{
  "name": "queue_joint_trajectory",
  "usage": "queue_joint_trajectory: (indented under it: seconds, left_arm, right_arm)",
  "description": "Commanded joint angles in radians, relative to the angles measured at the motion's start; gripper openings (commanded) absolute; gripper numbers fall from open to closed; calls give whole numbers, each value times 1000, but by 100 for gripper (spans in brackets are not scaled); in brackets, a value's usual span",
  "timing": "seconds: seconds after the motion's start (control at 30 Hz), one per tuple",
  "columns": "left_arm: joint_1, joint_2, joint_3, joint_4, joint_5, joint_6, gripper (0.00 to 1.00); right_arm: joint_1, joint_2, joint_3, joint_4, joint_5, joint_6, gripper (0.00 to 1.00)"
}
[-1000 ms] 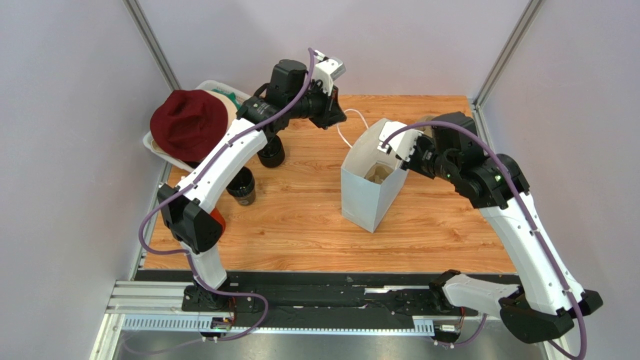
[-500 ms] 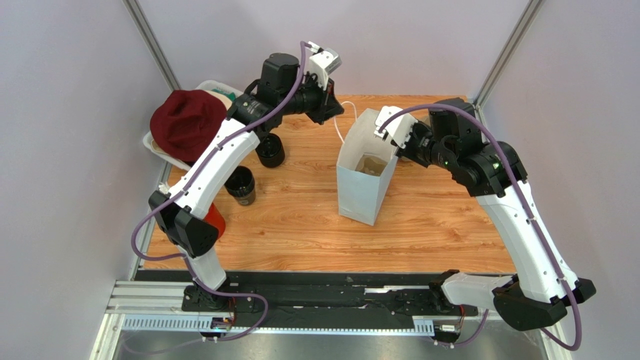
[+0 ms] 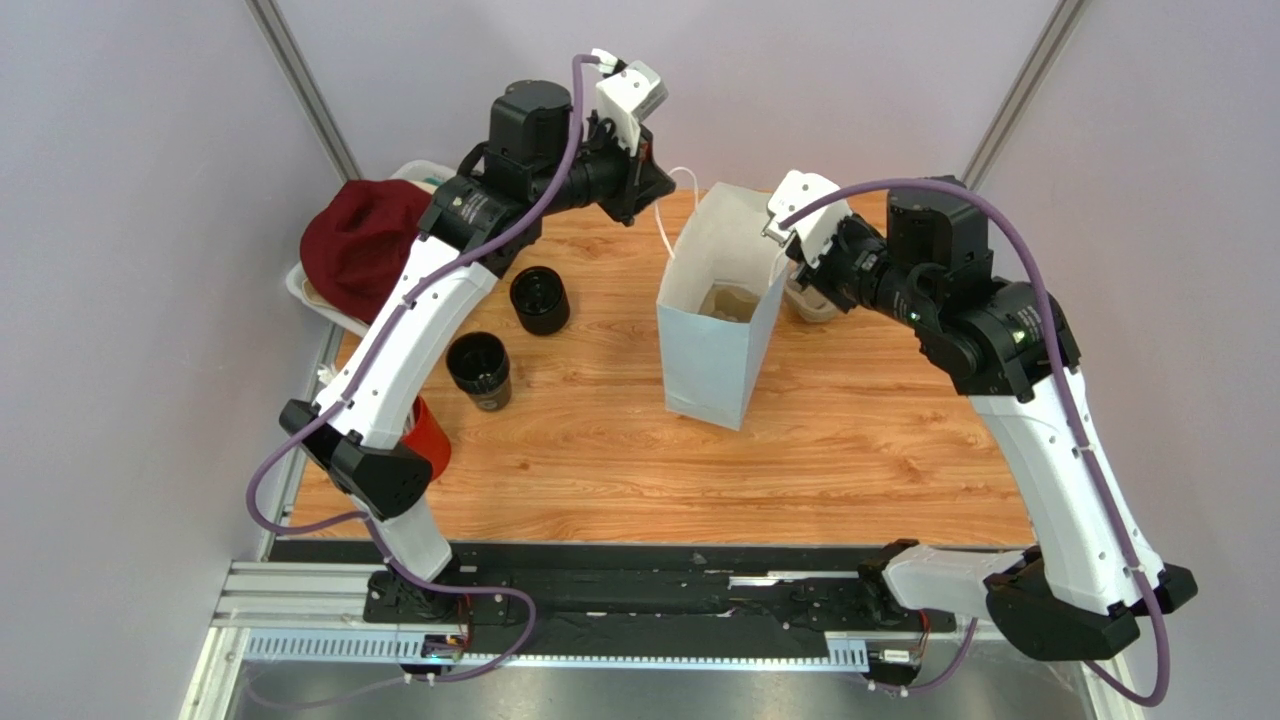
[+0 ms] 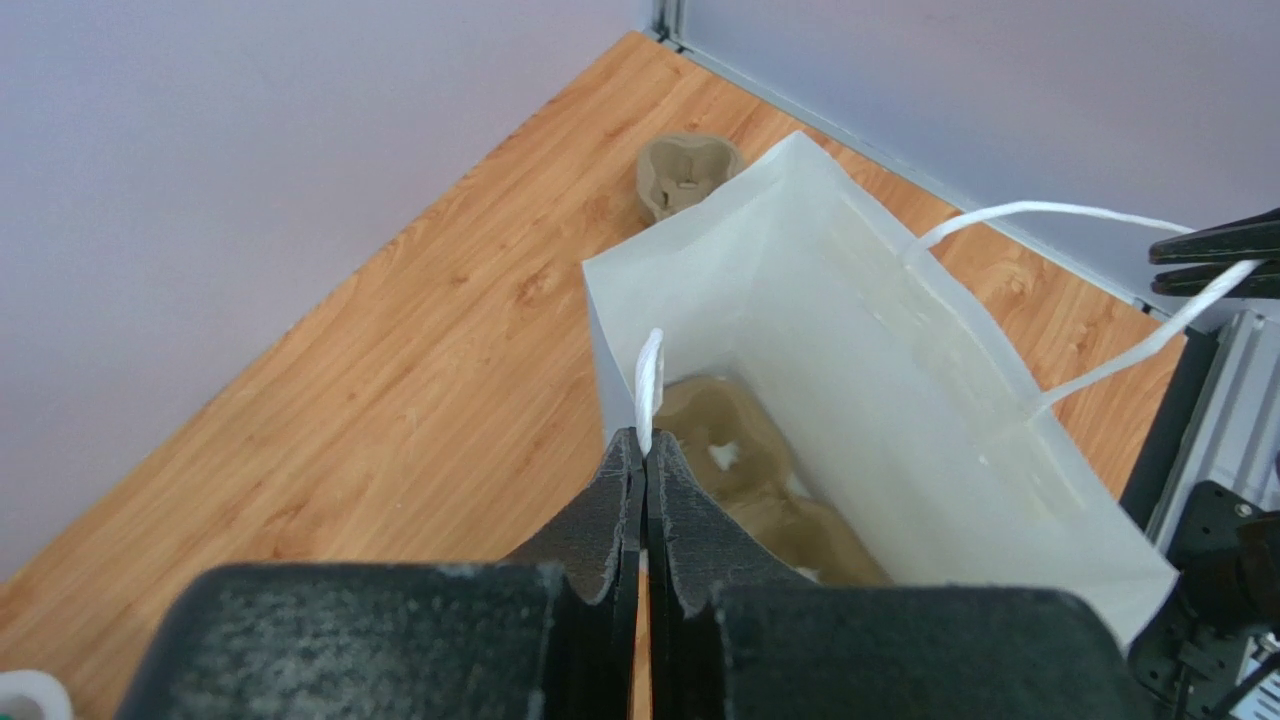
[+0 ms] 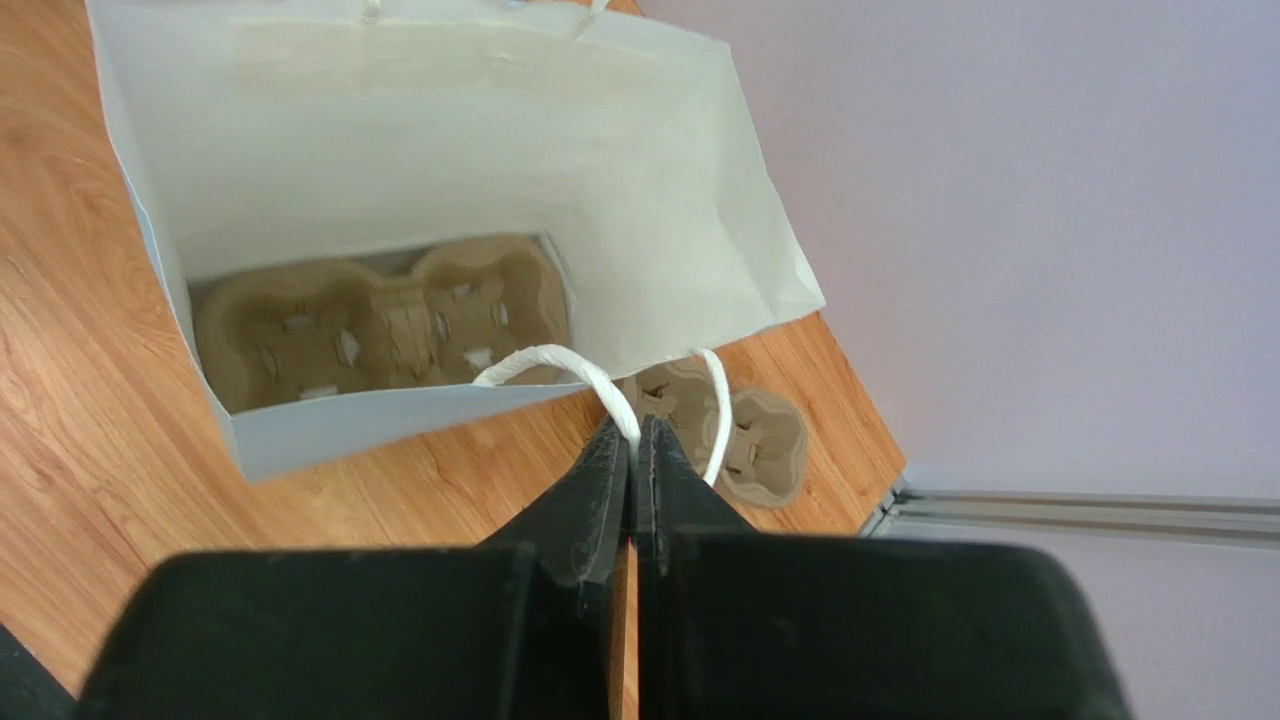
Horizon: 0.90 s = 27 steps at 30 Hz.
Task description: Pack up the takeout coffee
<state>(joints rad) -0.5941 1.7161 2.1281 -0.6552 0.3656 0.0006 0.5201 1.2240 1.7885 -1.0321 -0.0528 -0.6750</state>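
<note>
The takeout coffee (image 3: 480, 369), a small near-black cup, stands upright on the worktop (image 3: 872, 435) at the left side, close beside my left arm and well apart from the bag. A second dark cup (image 3: 540, 299) just like it stands a little farther back and to the right (I can't tell the two apart from above). Neither is touched by anything.

The pale-blue paper bag (image 3: 718, 338) is upright near the middle of the worktop with its mouth open. A pulp cup tray (image 5: 376, 323) lies flat on its bottom, pockets up and unfilled. My left tool (image 4: 645, 446) is clenched on the white handle (image 4: 649, 375) of the bag's left wall. My right tool (image 5: 631, 438) is pinched tight on the opposite handle (image 5: 579, 363), so the two hold the mouth apart between them. I can't tell whether the bag's base rests on the wood.

Beyond the bag, on the right, a spare pulp tray (image 5: 744, 435) lies on the worktop. At the far left, a white bin (image 3: 430, 168) holds a dark red fabric heap (image 3: 358, 240). A red cup (image 3: 428, 438) peeks out behind my left arm's elbow.
</note>
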Motion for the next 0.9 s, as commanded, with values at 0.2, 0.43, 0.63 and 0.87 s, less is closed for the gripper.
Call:
queue_joint_trajectory:
  seconds: [0.2, 0.43, 0.63, 0.87]
  left_arm:
    - [13, -67, -219, 68, -59, 62, 0]
    - [20, -41, -178, 65, -51, 78, 0]
    - [20, -18, -63, 49, -71, 151, 0]
    - [20, -4, -40, 37, 31, 174, 0]
  right_arm:
    - [20, -47, -282, 170, -58, 49, 0]
    - [26, -80, -313, 176, -79, 60, 0]
    - [26, -98, -307, 135, -107, 58, 0]
    - [49, -176, -455, 80, -160, 48, 0]
